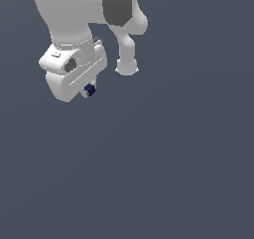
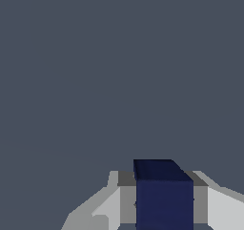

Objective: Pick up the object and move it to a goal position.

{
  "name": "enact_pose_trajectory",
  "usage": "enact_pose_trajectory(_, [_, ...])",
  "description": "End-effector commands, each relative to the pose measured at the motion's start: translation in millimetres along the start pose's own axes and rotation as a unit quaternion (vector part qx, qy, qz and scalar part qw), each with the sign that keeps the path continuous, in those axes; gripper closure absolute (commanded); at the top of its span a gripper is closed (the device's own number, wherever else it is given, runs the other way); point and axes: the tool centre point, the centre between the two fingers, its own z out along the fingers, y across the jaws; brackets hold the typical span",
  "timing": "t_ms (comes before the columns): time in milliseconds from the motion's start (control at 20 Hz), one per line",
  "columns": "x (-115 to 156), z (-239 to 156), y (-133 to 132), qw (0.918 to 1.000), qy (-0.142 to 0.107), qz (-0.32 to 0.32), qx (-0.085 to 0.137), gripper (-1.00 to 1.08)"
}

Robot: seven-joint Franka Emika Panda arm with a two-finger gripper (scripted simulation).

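Here the gripper (image 1: 90,90) clamps the navy cube (image 2: 164,198) — its fingers (image 2: 217,207) mostly hidden or cropped.

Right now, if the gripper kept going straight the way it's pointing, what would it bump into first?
Probably nothing but the plain grey surface. The gripper is shut on the little navy cube, and the wrist view shows only empty grey ahead. How far away that surface lies can't be judged.
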Motion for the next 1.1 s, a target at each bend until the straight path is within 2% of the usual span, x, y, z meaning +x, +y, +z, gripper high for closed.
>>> enact_pose_trajectory(0, [-12.0,-23.1,8.4,1.0000,0.000,0.000,0.000,1.08])
enact_pose_trajectory(550, [-50.5,-98.8,39.8,1.0000,-0.001,0.001,0.000,1.08])
enact_pose_trajectory(1050, [-72.4,-142.9,59.7,1.0000,-0.002,0.001,0.000,1.08])
